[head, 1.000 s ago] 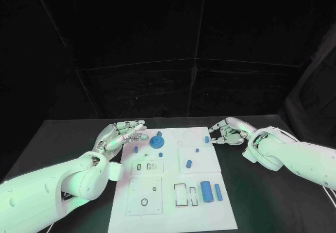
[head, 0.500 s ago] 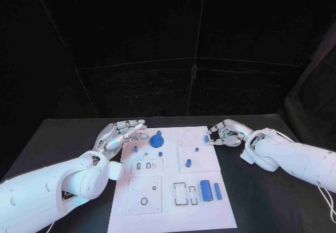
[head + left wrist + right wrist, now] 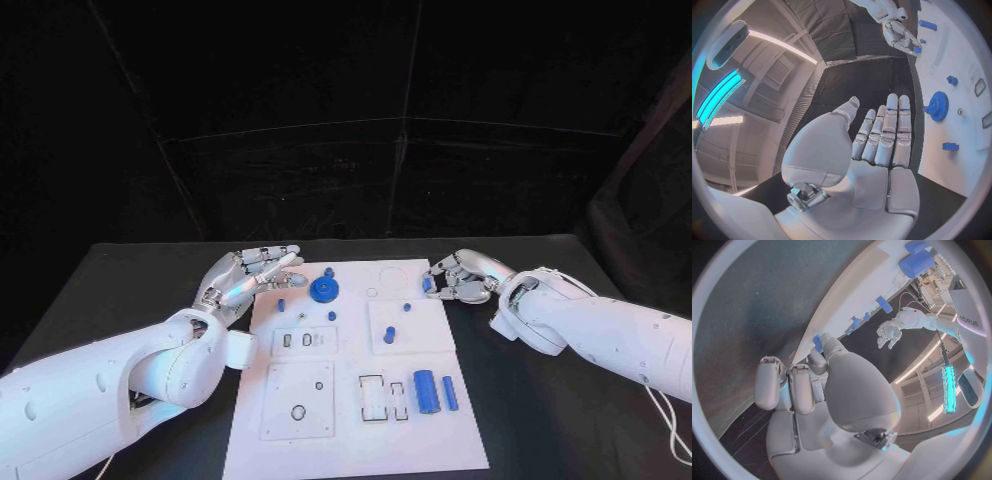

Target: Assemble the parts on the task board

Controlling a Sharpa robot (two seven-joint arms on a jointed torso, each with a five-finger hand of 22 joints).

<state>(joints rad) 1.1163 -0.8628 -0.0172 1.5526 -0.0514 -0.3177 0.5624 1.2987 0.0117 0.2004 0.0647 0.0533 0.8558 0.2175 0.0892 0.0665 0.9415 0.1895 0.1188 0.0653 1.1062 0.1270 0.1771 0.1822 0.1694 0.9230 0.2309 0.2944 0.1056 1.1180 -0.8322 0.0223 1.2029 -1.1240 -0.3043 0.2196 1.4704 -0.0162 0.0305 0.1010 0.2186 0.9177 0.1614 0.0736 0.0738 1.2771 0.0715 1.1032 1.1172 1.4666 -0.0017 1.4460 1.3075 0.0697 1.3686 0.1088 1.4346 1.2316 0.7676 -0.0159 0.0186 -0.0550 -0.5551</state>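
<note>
Right hand (image 3: 464, 277), fingers curled at a small blue part (image 3: 427, 286) on the task board (image 3: 418, 420) edge, grip unclear; left hand (image 3: 248, 274) open, farther off.

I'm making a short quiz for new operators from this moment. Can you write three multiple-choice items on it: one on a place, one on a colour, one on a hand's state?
1. Where is the blue gear on the task board?
A. far end, nearer the left hand
B. near end, by the robot
C. off the board, on the black table

2. What colour is the large cylinder near the board's near right corner?
A. red
B. blue
C. yellow

3. What is the left hand doing?
A. holding the gear
B. open, fingers straight, holding nothing
C. pressing flat on the board's near end

Answers:
1 A, the gear sits at the far end beside the left hand.
2 B, it is blue like the other parts.
3 B, the left wrist view shows a bare palm with extended fingers.
</note>
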